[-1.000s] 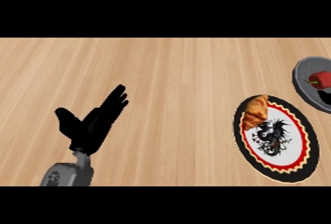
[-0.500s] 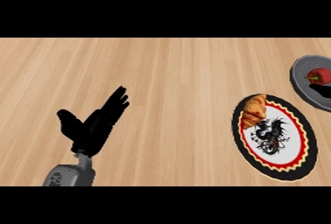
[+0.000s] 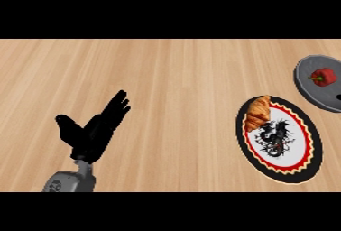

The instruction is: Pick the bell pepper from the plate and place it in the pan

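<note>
Wood-grain counter (image 3: 166, 81) fills my view from the robot's head, pale planks running away from me under a steep downward look. At the lower left I see the left hand (image 3: 93, 133), black, on a grey forearm (image 3: 68, 181) that rises from the bottom edge. Its fingers (image 3: 117, 108) are straight and held close together, pointing up and to the right, with the thumb (image 3: 66, 126) spread away to the left; it holds nothing and touches nothing I can make out. My right hand shows only as a small black bit at the right edge. Over at the right, well apart from the hand, lies a round plate (image 3: 303, 169) with a black rim, a band of red and cream zigzag, and a dark dragon-like figure on its white middle. A golden-brown croissant (image 3: 257, 113) rests on the plate's upper left part, reaching its rim. Beyond the plate, at the upper right edge of the view, sits a grey pan (image 3: 313, 92), cut off by the picture's side, close to the plate but not touching it as far as I can tell. The red bell pepper (image 3: 324, 77), with a small green stem, lies inside the pan, near its upper part, and not on the plate.
</note>
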You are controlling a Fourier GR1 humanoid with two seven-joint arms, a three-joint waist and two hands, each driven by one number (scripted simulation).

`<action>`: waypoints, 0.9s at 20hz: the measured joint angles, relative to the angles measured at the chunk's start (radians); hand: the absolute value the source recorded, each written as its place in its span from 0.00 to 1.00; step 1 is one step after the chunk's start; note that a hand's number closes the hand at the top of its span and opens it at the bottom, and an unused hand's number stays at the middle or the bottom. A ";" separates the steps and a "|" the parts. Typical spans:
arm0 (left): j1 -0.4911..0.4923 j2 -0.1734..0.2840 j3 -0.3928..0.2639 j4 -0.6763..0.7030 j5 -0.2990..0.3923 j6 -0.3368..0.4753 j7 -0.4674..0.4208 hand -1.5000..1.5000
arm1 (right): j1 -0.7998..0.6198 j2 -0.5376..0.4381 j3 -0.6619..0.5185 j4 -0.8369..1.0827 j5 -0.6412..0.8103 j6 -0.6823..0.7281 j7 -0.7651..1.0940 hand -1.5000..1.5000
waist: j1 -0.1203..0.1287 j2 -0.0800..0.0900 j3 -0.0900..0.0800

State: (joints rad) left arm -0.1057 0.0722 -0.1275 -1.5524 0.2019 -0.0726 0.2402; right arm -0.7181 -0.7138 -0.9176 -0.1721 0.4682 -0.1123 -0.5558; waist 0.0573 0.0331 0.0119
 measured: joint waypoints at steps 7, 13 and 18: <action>0.002 0.001 0.008 -0.010 0.001 0.007 0.006 0.50 | 0.107 -0.057 -0.017 0.023 -0.033 0.251 -0.104 0.00 | -0.012 -0.005 -0.001; 0.002 0.004 0.021 0.005 0.008 -0.001 0.000 0.50 | 0.174 -0.097 -0.023 0.023 -0.052 0.395 -0.165 0.00 | -0.017 -0.009 -0.001; -0.005 0.005 0.022 0.003 0.010 -0.001 0.014 0.50 | 0.217 -0.120 -0.016 0.018 -0.053 0.462 -0.193 0.00 | -0.018 -0.012 -0.002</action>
State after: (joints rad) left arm -0.1109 0.0770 -0.1055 -1.5496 0.2116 -0.0731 0.2540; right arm -0.5012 -0.8339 -0.9332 -0.1537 0.4150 0.3499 -0.7487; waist 0.0395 0.0211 0.0099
